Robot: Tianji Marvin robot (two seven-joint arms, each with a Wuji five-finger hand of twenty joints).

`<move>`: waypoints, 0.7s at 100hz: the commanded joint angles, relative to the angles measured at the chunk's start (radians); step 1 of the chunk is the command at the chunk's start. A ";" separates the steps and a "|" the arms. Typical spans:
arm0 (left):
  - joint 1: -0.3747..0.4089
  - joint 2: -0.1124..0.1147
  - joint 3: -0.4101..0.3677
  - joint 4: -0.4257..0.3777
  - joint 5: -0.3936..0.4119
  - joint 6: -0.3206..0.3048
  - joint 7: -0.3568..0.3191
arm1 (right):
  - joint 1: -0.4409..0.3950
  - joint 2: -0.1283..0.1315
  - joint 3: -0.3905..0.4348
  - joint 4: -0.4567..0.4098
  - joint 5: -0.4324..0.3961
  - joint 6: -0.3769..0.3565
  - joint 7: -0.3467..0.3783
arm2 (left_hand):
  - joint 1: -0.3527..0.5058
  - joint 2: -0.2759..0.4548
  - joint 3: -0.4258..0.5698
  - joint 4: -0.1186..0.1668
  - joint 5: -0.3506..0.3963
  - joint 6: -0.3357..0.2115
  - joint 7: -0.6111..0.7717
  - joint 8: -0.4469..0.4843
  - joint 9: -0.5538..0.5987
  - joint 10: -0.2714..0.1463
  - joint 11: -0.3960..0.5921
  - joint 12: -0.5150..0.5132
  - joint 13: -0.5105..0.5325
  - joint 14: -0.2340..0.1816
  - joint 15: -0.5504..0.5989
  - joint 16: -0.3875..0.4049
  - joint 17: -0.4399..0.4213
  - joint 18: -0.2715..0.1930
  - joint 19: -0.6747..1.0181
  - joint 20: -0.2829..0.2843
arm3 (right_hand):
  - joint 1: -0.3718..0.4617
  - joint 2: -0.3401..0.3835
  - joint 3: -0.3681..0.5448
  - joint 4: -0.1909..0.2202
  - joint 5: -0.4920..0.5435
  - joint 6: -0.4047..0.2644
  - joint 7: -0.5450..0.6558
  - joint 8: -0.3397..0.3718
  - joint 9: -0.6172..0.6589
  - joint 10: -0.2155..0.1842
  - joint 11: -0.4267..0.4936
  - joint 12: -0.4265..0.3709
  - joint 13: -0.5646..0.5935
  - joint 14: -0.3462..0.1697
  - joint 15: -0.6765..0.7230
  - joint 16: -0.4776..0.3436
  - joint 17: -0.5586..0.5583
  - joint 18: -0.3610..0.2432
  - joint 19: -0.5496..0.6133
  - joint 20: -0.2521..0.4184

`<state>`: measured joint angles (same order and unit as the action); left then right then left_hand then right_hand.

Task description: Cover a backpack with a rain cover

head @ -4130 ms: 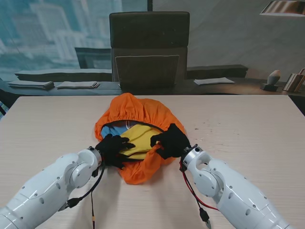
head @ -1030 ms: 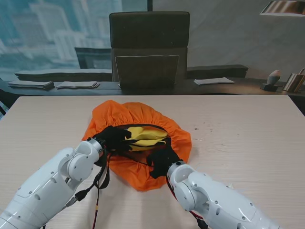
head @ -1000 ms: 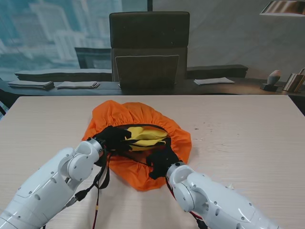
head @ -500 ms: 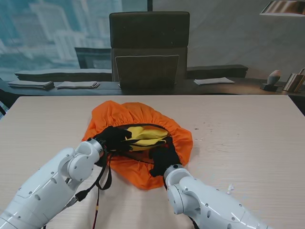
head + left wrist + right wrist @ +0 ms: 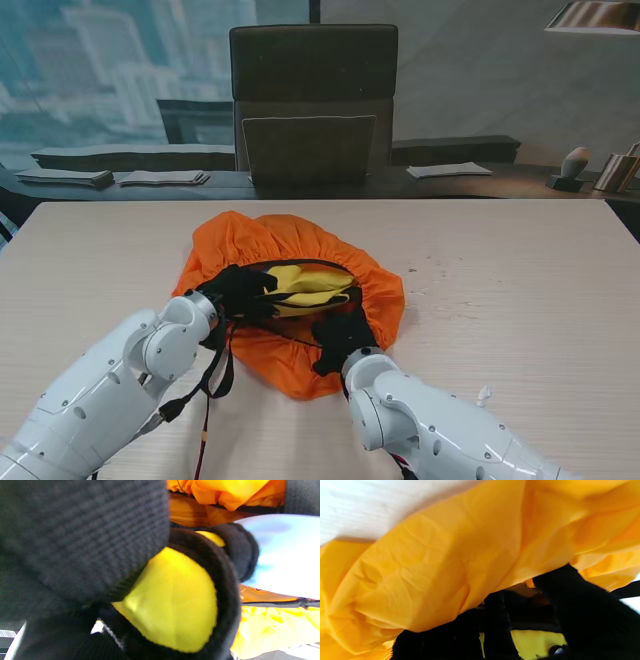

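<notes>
An orange rain cover (image 5: 290, 240) lies bunched over a yellow backpack (image 5: 310, 283) in the middle of the table, its elastic opening turned toward me. Yellow fabric shows through that opening. My left hand (image 5: 238, 293), in a black glove, is shut on the backpack at the opening's left side. The left wrist view shows its fingers (image 5: 82, 537) curled round a yellow, black-trimmed part (image 5: 172, 600). At the rim nearest me, my right hand (image 5: 343, 337) is part open on the cover. Its fingers (image 5: 582, 610) are tucked under the orange fabric (image 5: 432, 562).
The bare wooden table (image 5: 520, 290) stretches to both sides. A black strap (image 5: 215, 375) and a cable hang by my left forearm. A small white scrap (image 5: 483, 395) lies to the right. A chair (image 5: 313, 100) stands behind the far edge.
My right forearm has come down toward the table, its hand staying on the cover's near rim. The cover's right edge has spread slightly to the right. The left hand has risen a little.
</notes>
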<state>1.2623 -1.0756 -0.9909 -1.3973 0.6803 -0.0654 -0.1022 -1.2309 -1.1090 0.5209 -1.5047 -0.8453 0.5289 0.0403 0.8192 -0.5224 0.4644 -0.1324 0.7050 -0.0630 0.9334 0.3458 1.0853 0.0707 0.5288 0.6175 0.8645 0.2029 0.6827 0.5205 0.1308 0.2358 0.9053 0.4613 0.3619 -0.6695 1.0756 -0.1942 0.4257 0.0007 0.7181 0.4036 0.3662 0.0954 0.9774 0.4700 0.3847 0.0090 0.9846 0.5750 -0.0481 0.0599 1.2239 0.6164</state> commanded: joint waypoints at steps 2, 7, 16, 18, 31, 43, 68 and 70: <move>0.000 -0.007 -0.003 -0.007 -0.006 -0.008 -0.014 | -0.015 -0.018 -0.001 0.020 -0.005 0.020 -0.018 | 0.027 0.052 0.125 -0.013 0.085 -0.047 0.120 0.021 0.074 0.007 0.061 0.006 0.017 0.007 0.003 0.005 -0.009 0.007 0.046 0.024 | -0.026 -0.020 0.018 0.023 -0.052 0.027 -0.011 -0.021 -0.040 0.031 0.004 -0.010 -0.049 -0.011 -0.002 0.000 -0.012 -0.008 0.005 -0.007; -0.001 -0.007 -0.002 -0.006 -0.007 -0.008 -0.014 | -0.012 -0.020 -0.005 0.024 -0.007 0.029 -0.021 | 0.026 0.053 0.125 -0.014 0.085 -0.049 0.120 0.021 0.074 0.006 0.061 0.006 0.017 0.007 0.003 0.005 -0.009 0.007 0.046 0.024 | -0.027 -0.020 0.019 0.023 -0.043 0.026 -0.004 -0.025 -0.036 0.034 0.006 -0.011 -0.050 -0.009 -0.001 0.000 -0.012 -0.008 0.006 -0.008; -0.002 -0.008 -0.001 -0.004 -0.009 -0.008 -0.012 | 0.000 -0.014 -0.015 0.021 0.003 0.039 0.008 | 0.026 0.053 0.125 -0.014 0.084 -0.048 0.119 0.020 0.073 0.007 0.061 0.006 0.018 0.006 0.003 0.005 -0.010 0.007 0.046 0.024 | -0.028 -0.015 0.015 0.023 -0.017 0.016 0.009 -0.029 -0.028 0.030 0.007 -0.014 -0.050 -0.008 -0.001 0.000 -0.012 -0.009 0.005 -0.009; -0.002 -0.008 0.000 -0.004 -0.009 -0.008 -0.011 | 0.002 -0.013 -0.018 0.021 0.005 0.039 0.014 | 0.026 0.053 0.125 -0.014 0.084 -0.049 0.119 0.021 0.073 0.006 0.061 0.006 0.018 0.007 0.003 0.005 -0.010 0.007 0.046 0.024 | -0.029 -0.012 0.012 0.022 -0.016 0.015 0.009 -0.031 -0.027 0.030 0.006 -0.015 -0.050 -0.008 -0.001 0.000 -0.013 -0.009 0.004 -0.009; -0.004 -0.009 0.001 -0.002 -0.010 -0.009 -0.010 | 0.011 -0.013 -0.031 0.033 0.013 0.043 0.025 | 0.026 0.053 0.125 -0.014 0.083 -0.050 0.120 0.021 0.073 0.004 0.061 0.006 0.017 0.005 0.002 0.005 -0.010 0.004 0.046 0.024 | -0.022 -0.025 0.023 0.025 0.079 -0.008 0.074 -0.013 0.006 0.029 0.013 -0.016 -0.037 0.000 -0.004 -0.003 -0.013 -0.003 0.001 -0.013; -0.005 -0.008 0.000 -0.002 -0.010 -0.008 -0.012 | 0.009 -0.015 -0.029 0.035 0.037 0.043 0.026 | 0.027 0.053 0.125 -0.014 0.084 -0.049 0.120 0.021 0.074 0.006 0.061 0.007 0.017 0.006 0.002 0.005 -0.011 0.004 0.046 0.024 | 0.014 -0.064 0.076 0.029 0.208 -0.061 0.190 0.074 0.025 0.014 0.020 -0.013 -0.026 -0.008 -0.008 -0.005 -0.013 -0.001 -0.002 -0.019; -0.011 -0.009 0.003 0.002 -0.012 -0.009 -0.010 | -0.016 0.004 0.014 0.004 0.046 -0.048 0.066 | 0.027 0.053 0.125 -0.014 0.085 -0.049 0.120 0.020 0.075 0.005 0.061 0.006 0.019 0.004 0.002 0.005 -0.011 -0.001 0.048 0.025 | 0.208 -0.151 0.195 -0.114 0.468 -0.210 0.433 0.151 0.247 -0.002 -0.033 -0.028 0.060 -0.010 -0.034 -0.017 -0.015 0.015 -0.017 -0.059; -0.012 -0.009 0.004 0.003 -0.012 -0.009 -0.010 | -0.021 0.007 0.022 -0.002 0.047 -0.060 0.073 | 0.028 0.052 0.125 -0.013 0.085 -0.048 0.120 0.020 0.075 0.006 0.061 0.006 0.018 0.004 0.002 0.005 -0.011 0.000 0.047 0.025 | 0.208 -0.151 0.202 -0.113 0.467 -0.213 0.426 0.176 0.273 0.005 -0.048 -0.032 0.078 -0.003 -0.044 -0.023 -0.016 0.017 -0.018 -0.066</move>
<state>1.2552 -1.0775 -0.9867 -1.3901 0.6726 -0.0691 -0.1016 -1.2266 -1.1210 0.5321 -1.4859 -0.8008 0.4853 0.0669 0.8192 -0.5224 0.4644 -0.1326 0.7122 -0.0621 0.9334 0.3443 1.0947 0.0725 0.5295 0.6174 0.8652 0.2030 0.6845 0.5342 0.1308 0.2350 0.9084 0.4617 0.5423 -0.8310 1.2250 -0.3061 0.8467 -0.1768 1.1128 0.5105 0.5275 0.1067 0.9870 0.4814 0.4156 0.0090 0.9736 0.5739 -0.0495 0.0623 1.2218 0.5762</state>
